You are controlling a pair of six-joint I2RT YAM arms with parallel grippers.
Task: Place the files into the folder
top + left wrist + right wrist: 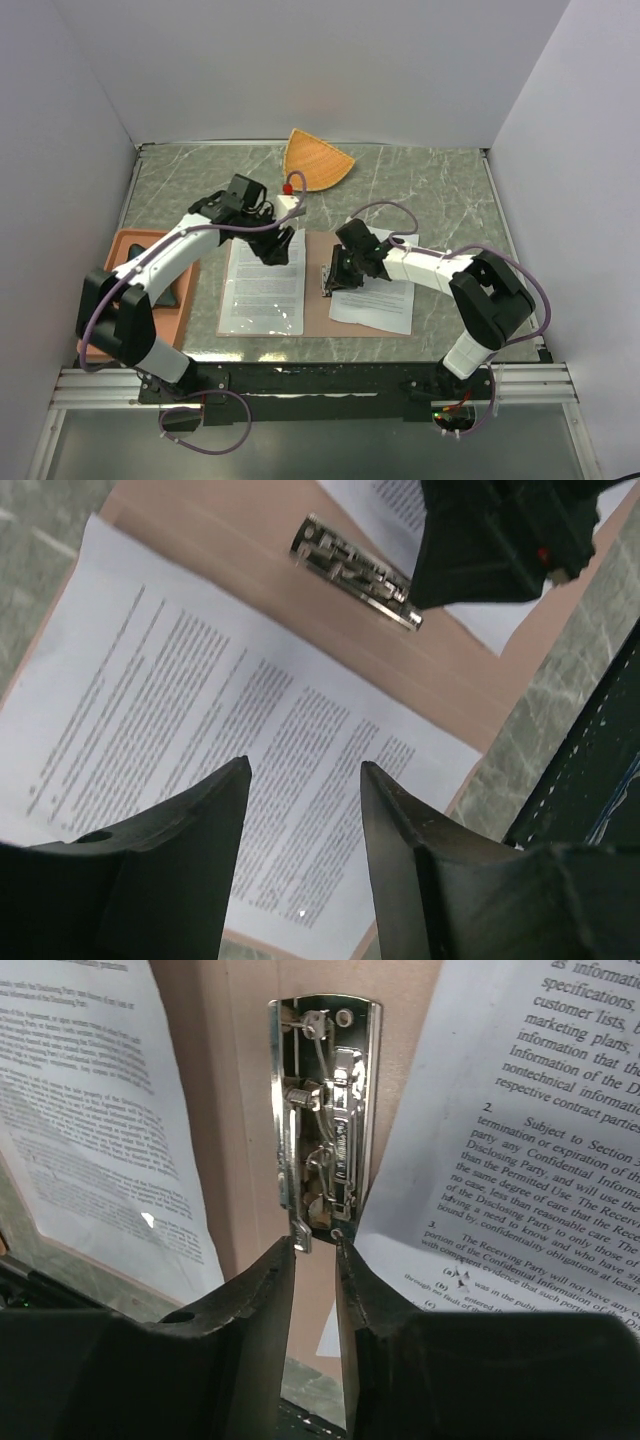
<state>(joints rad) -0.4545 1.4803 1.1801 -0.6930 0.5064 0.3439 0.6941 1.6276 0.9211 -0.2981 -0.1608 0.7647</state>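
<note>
The reddish-brown folder (316,322) lies open and flat on the table. One white file (262,285) lies on its left half. A second file (380,300) lies on the right half and overhangs the folder's right edge. The small metal clip (327,279) sits near the middle. My left gripper (278,250) is open and empty, hovering over the left file (200,710). My right gripper (337,272) has its fingers a narrow gap apart, tips at the near end of the clip (325,1110), with the clip's lever tab by the left fingertip (285,1250).
A salmon-orange rimmed tray (130,243) stands at the left under the left arm. An orange fan-shaped dish (315,160) lies at the back. White walls enclose the table on three sides.
</note>
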